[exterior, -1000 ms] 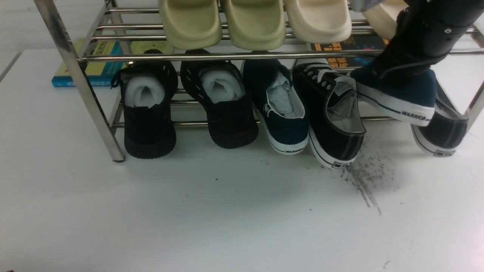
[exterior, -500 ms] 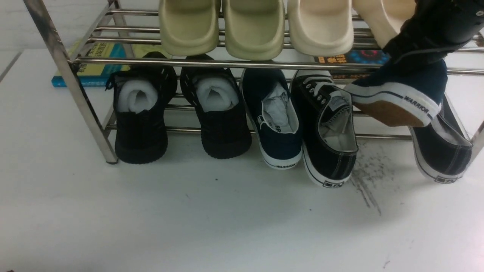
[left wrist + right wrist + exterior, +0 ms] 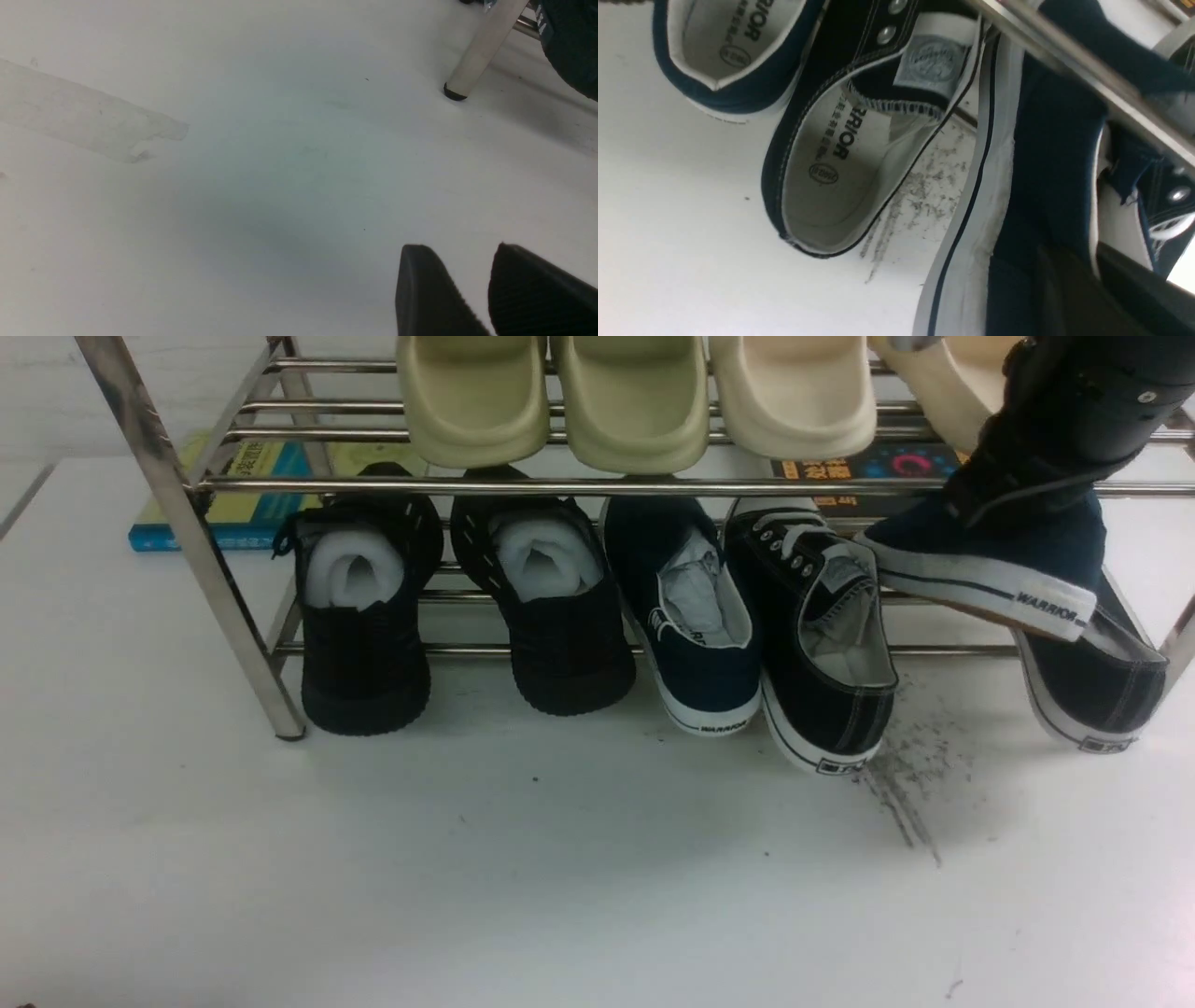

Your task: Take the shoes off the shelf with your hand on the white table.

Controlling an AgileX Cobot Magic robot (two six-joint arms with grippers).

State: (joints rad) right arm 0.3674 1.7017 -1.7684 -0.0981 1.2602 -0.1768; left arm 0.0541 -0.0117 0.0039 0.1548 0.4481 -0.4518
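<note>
The lifted navy shoe (image 3: 990, 555) hung at the right end of the shelf (image 3: 560, 485), under its upper front rod, heel towards the camera and tilted, clear of the desk (image 3: 560, 859); the right fingers (image 3: 1069, 303) were clamped on its side wall, one inside the opening and one outside, with the black right arm (image 3: 1074, 420) above it; the second navy shoe (image 3: 700, 653) sat on the lower tier, between a black knit shoe (image 3: 560, 635) and a black lace-up sneaker (image 3: 831, 700); another lace-up sneaker (image 3: 1092, 695) lay just below the lifted heel; grey scuff marks (image 3: 910, 784) streaked the desk between the sneakers; cream slippers (image 3: 625, 411) lined the upper tier; the left fingers (image 3: 420, 289) stood slightly apart, holding nothing, over bare desk near a shelf leg (image 3: 481, 46).
</note>
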